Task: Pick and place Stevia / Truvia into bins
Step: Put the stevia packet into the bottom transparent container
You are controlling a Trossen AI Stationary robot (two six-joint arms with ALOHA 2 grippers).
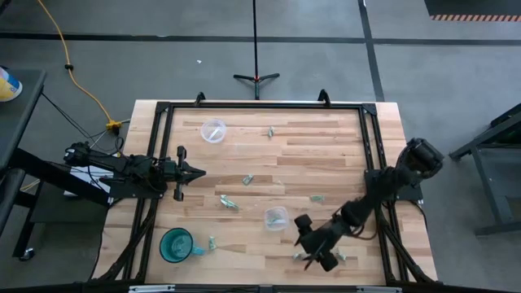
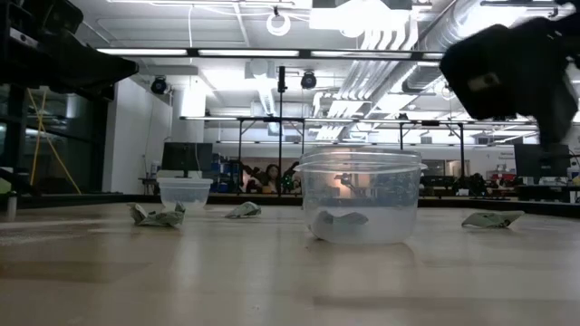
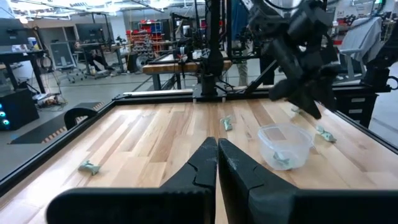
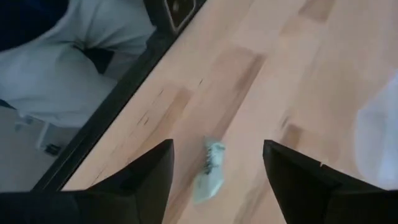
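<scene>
Several small pale green sachets lie flat on the wooden table, among them one [image 1: 247,180], one [image 1: 229,202] and one [image 1: 317,198]. One clear cup [image 1: 275,218] stands mid-table with a sachet [image 2: 340,224] inside; the second clear cup [image 1: 213,130] stands near the far edge. My right gripper [image 4: 217,149] is open above a sachet [image 4: 210,171] near the table's near edge, one finger on either side, not touching it. In the high view that gripper [image 1: 309,254] partly hides this sachet. My left gripper [image 3: 216,146] is shut and waits by the left edge [image 1: 191,172].
A teal handled cup [image 1: 175,244] stands at the near left with a sachet [image 1: 212,242] beside it. A black frame rail [image 4: 118,106] runs along the table edge close to my right gripper. Another sachet [image 1: 270,132] lies near the far edge. Bare wood [image 1: 326,155] spans the far right.
</scene>
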